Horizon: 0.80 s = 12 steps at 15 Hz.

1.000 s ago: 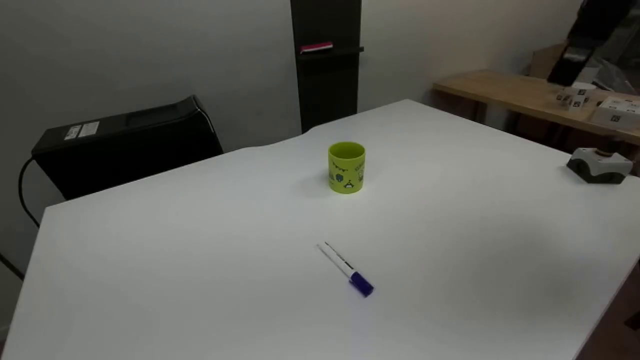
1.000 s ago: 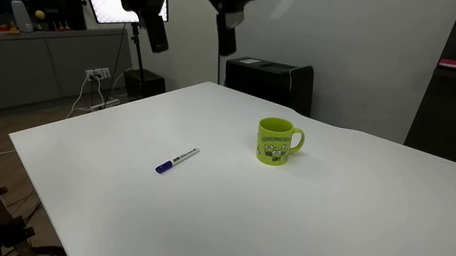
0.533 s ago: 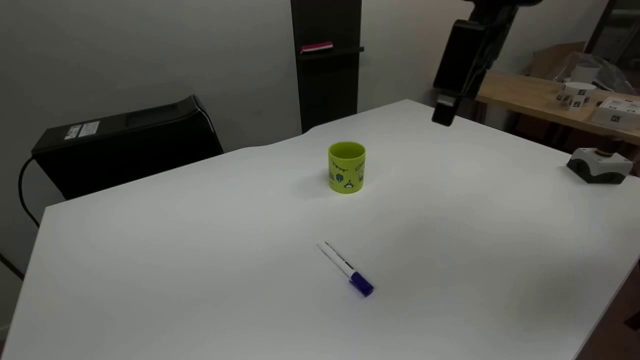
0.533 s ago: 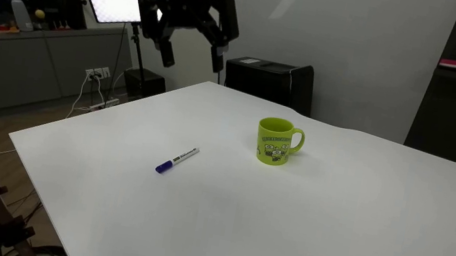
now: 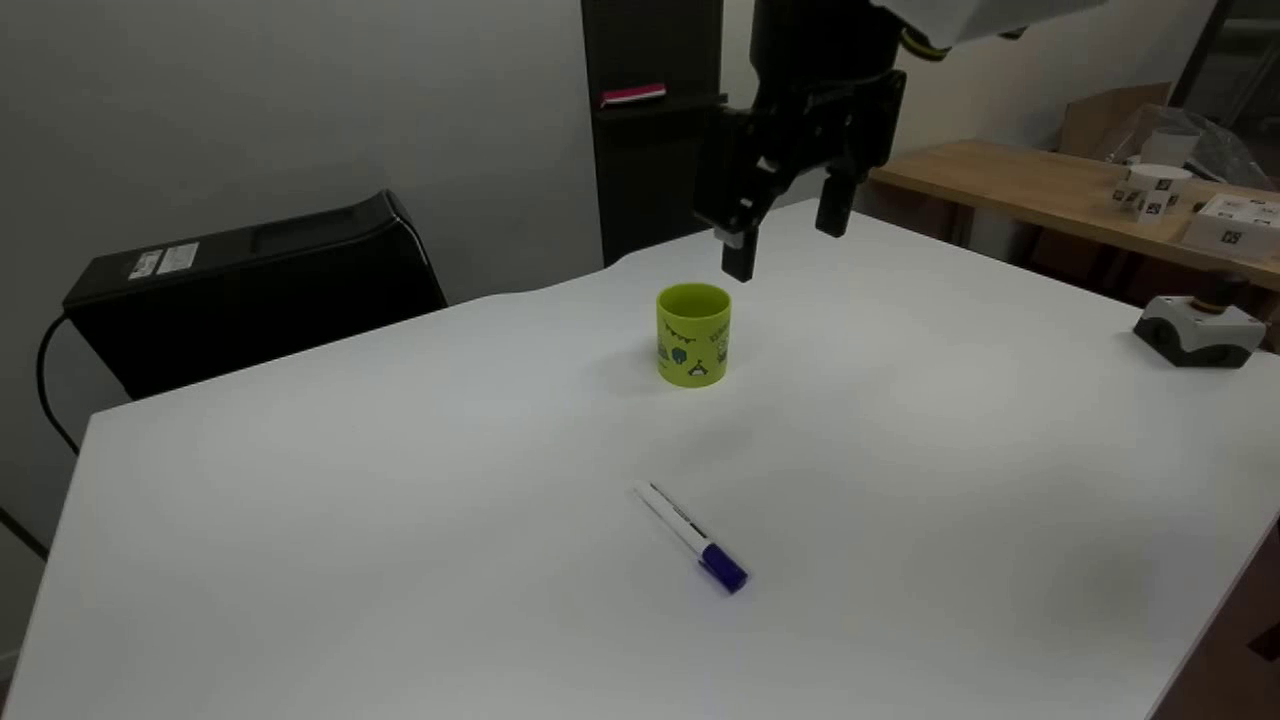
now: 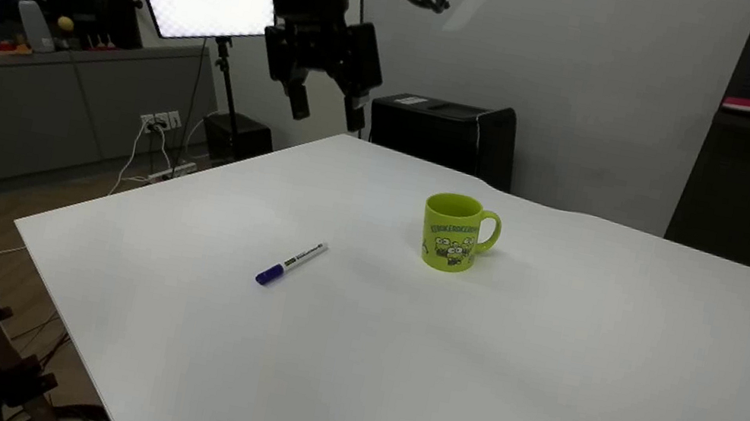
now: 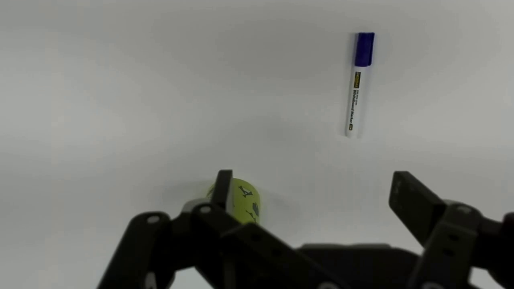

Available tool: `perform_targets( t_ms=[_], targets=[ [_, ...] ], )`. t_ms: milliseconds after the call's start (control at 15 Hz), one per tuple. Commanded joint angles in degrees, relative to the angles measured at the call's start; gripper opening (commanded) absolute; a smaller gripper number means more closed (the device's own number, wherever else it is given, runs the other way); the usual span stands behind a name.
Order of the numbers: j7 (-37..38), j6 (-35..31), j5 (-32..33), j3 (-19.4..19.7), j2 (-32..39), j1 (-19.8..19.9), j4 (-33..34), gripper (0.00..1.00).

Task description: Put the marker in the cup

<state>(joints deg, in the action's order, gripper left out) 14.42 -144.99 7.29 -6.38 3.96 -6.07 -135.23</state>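
The marker, with a white barrel and dark blue cap, lies flat on the white table in both exterior views (image 5: 690,533) (image 6: 292,264). The wrist view shows the marker (image 7: 355,96) above right of centre, cap pointing up. The yellow-green cup stands upright in both exterior views (image 5: 692,345) (image 6: 449,235), its handle visible in an exterior view. My gripper (image 5: 786,240) (image 6: 327,113) hangs above the table, open and empty, touching neither thing. In the wrist view the gripper (image 7: 313,176) has its fingers wide apart; the left finger hides part of the cup (image 7: 247,200).
The white table (image 5: 330,520) holds a grey and black button box (image 5: 1200,330) near its edge. A black machine (image 5: 260,290) stands beyond another edge. A wooden table (image 5: 985,185) with boxes and cups is behind. A lit panel (image 6: 188,0) stands behind my arm.
My gripper has moved left and turned in an exterior view, coming over the table near the cup. Its fingers stay open. The marker and cup have not moved.
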Motion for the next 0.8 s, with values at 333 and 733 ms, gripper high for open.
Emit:
perform_targets(
  t_ms=[333,733],
  targets=[
    [1.4,1.0,0.2,0.5,2.6,-1.1,2.4,1.0],
    [1.5,1.1,0.3,0.5,2.6,-1.1,2.4,1.0]
  ],
)
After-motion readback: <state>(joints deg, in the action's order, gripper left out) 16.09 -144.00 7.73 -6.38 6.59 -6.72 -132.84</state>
